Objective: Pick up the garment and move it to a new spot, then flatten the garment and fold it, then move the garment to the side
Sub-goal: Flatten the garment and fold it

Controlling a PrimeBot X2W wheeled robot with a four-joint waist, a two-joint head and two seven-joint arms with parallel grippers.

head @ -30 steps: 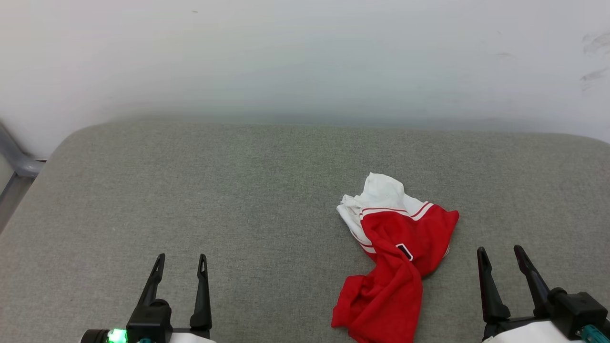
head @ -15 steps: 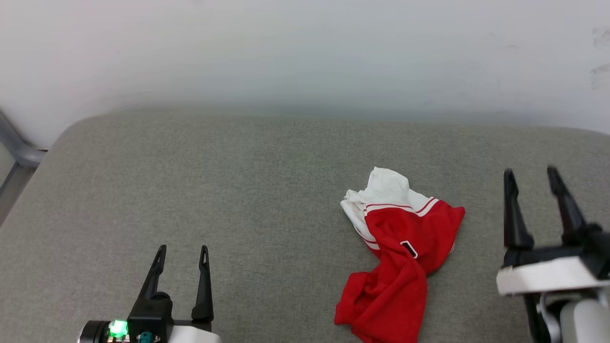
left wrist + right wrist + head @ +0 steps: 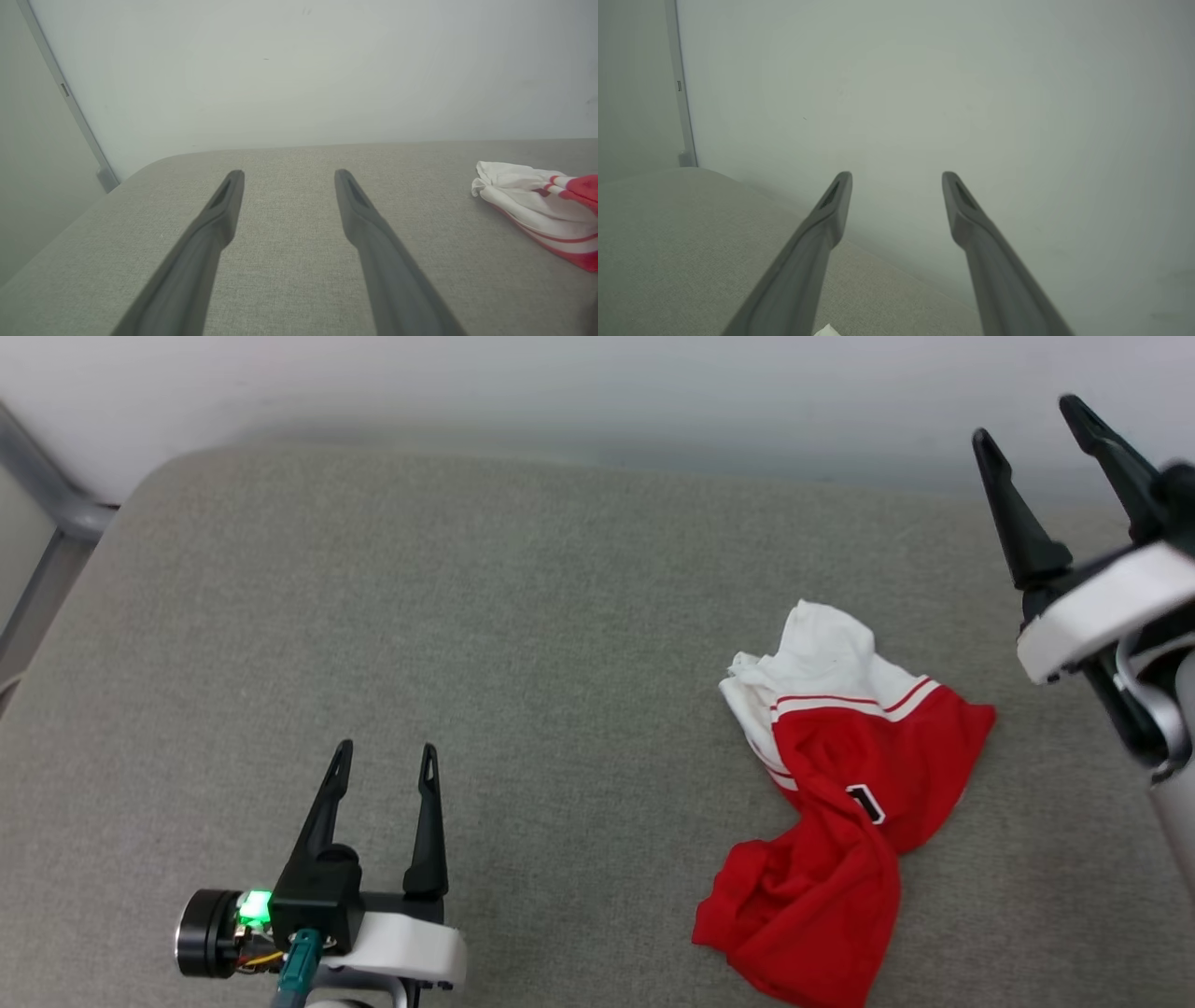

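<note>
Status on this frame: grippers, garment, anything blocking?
Left gripper open, empty, well above grey pad. Right gripper open, empty, high, right of the garment. Garment crumpled, untouched. Nothing blocking.

The grey fabric-covered worktop (image 3: 523, 616), rounded at its far-left corner, bears a crumpled red-and-white jersey T-shirt (image 3: 840, 784) right of centre, reaching toward the near edge.

No readable text in any view. Closest thing: a black print fragment (image 3: 864, 804) with white outline on the red part of the crumpled shirt (image 3: 840, 747), right side of the surface (image 3: 523, 616), near where the cloth twists. Folds cover most of it, so can't tell if it's a letter or a digit.
</note>
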